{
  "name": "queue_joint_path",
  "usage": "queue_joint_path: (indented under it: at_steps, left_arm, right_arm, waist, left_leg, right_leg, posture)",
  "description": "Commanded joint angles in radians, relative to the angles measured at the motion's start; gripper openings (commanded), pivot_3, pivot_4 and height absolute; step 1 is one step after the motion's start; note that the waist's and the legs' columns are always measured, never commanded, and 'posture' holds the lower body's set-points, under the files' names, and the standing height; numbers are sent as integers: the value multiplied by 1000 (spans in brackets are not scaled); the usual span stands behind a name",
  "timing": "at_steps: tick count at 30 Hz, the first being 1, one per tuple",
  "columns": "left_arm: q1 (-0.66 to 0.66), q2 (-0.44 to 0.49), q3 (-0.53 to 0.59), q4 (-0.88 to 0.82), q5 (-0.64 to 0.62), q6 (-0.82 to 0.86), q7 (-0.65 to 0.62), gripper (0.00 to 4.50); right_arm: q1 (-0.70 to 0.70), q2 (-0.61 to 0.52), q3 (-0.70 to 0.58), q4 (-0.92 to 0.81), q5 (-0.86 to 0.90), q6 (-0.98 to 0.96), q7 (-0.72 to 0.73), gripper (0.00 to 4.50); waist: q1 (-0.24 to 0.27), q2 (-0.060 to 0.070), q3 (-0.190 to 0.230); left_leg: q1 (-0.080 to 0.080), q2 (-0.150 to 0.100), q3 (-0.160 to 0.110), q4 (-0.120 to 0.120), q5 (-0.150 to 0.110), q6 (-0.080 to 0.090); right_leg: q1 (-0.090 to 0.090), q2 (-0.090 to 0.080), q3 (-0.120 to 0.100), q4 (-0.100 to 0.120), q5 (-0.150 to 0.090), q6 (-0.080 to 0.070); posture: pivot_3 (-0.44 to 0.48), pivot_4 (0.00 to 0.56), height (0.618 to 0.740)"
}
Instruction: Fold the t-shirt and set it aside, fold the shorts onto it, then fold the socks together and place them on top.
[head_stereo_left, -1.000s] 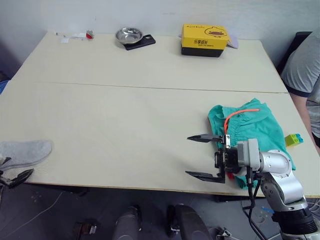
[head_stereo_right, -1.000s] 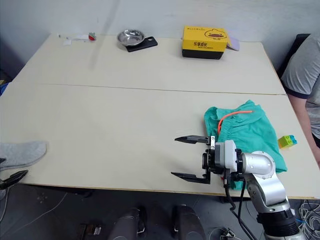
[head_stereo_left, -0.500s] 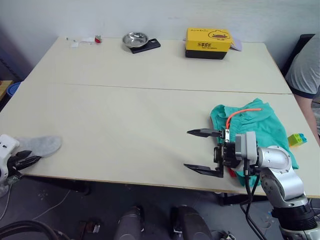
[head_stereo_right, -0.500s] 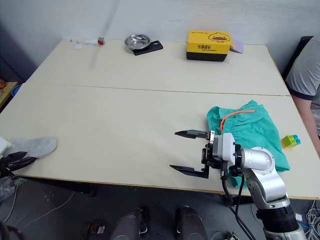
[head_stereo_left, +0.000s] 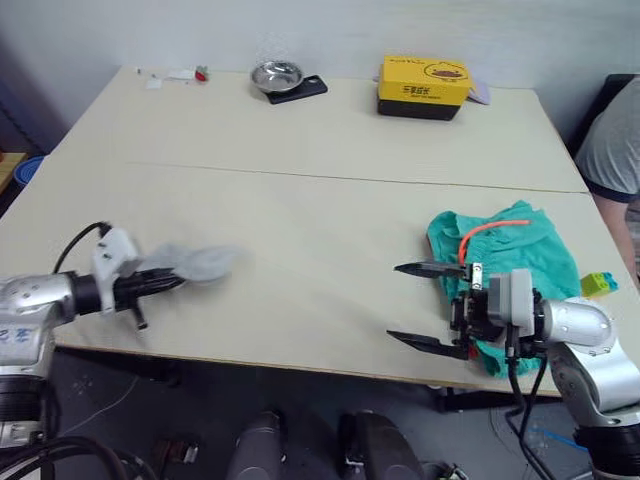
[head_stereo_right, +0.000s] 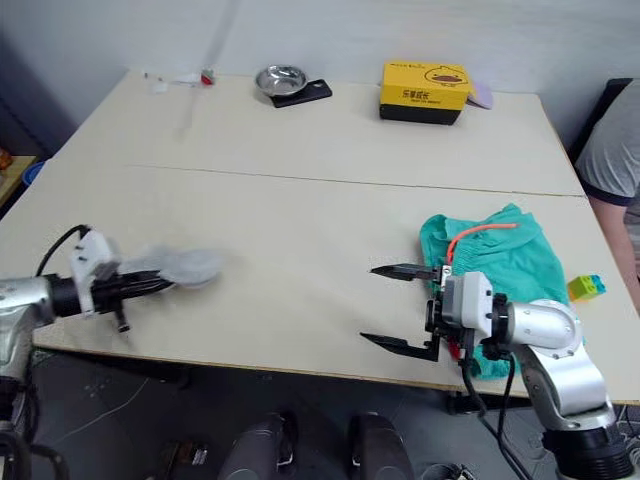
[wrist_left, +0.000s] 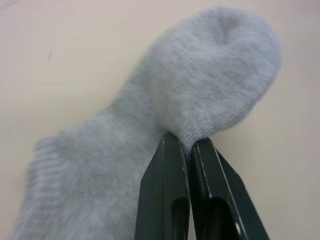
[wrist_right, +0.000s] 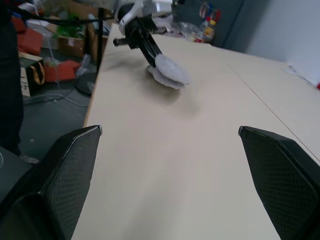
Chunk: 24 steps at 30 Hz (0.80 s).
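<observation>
My left gripper (head_stereo_left: 168, 281) is shut on a light grey sock (head_stereo_left: 197, 264) just above the table's near left part. The left wrist view has the black fingers (wrist_left: 172, 165) pinching a fold of the sock (wrist_left: 200, 90); whether one or both socks are held I cannot tell. The teal-green shorts (head_stereo_left: 525, 250) with an orange drawstring (head_stereo_left: 486, 227) lie bunched at the near right. My right gripper (head_stereo_left: 395, 302) stands open just left of them, nothing between its fingers. A small red patch (head_stereo_left: 462, 351) peeks out at the shorts' near edge; the rest of the t-shirt is hidden.
A yellow box (head_stereo_left: 424, 85) and a metal bowl (head_stereo_left: 277, 73) on a black scale stand at the far edge. Small toy bricks (head_stereo_left: 598, 284) lie right of the shorts. A person's arm (head_stereo_left: 612, 140) is at the right edge. The table (head_stereo_left: 300, 200) has wide bare room mid-way.
My left gripper has shut on the grey sock at the near left edge and carried it rightward over the table. The right gripper stayed open beside the shorts. The camera has shifted.
</observation>
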Motion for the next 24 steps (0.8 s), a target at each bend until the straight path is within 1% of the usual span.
queue_joint_path:
  at_steps: [1,5,7,10,14,17,19,21,24]
  left_arm:
    - [-98,-114,-136,-106,17,174,115,23]
    - [-181,-256,-255,-92,72,212,196,23]
    - [-208,-314,-300,-77,88,223,215,23]
    - [-230,-372,-351,-67,106,226,224,23]
    - [-238,-448,-406,-44,152,187,267,23]
    - [-233,-482,-390,-56,143,180,281,734]
    - [-227,-485,-369,-77,122,197,276,1348]
    - [-216,-462,-328,-119,67,232,237,2011]
    - [-201,-386,-240,-184,-69,274,101,2949]
  right_arm:
    - [42,-28,-60,-10,-20,-50,13,4500]
    - [77,-34,-89,-19,-36,-55,-8,4500]
    - [95,-38,-107,-26,-33,-55,-10,4500]
    - [123,-38,-118,-40,-39,-55,-15,4500]
    - [151,-30,-102,-47,-58,-56,-28,4500]
    - [147,-19,-89,-55,-58,-28,-61,4500]
    - [141,-16,-86,-60,-50,-8,-84,4500]
    - [133,-12,-79,-71,-27,44,-112,4500]
    - [114,-6,-56,-101,0,130,-160,4500]
  waist:
    - [3,0,0]
    - [-5,-4,2]
    - [-1,-5,3]
    - [0,-5,3]
    - [2,-5,3]
    - [1,-5,3]
    - [1,-5,3]
    - [0,-5,3]
    - [-5,-6,3]
  left_leg:
    - [0,0,0,1,0,0]
    - [1,0,2,2,1,-1]
    - [1,1,2,2,2,-1]
    - [1,0,2,2,2,-2]
    - [1,0,2,3,2,-2]
    - [1,0,2,3,2,-2]
    - [1,0,2,3,2,-2]
    - [1,0,2,3,3,-3]
    - [1,1,2,3,3,-4]
  right_leg:
    - [0,1,0,1,0,0]
    - [0,5,4,2,1,3]
    - [0,5,5,2,2,4]
    - [0,6,6,2,1,4]
    - [0,6,7,2,1,4]
    - [0,6,7,2,2,4]
    - [0,6,8,2,2,4]
    - [0,6,7,2,2,4]
    - [0,7,7,2,2,4]
  posture:
    - [0,150,740]
    - [0,150,740]
    - [0,150,740]
    - [0,150,740]
    - [0,150,740]
    - [0,150,740]
    - [0,150,740]
    - [0,150,740]
    - [0,150,740]
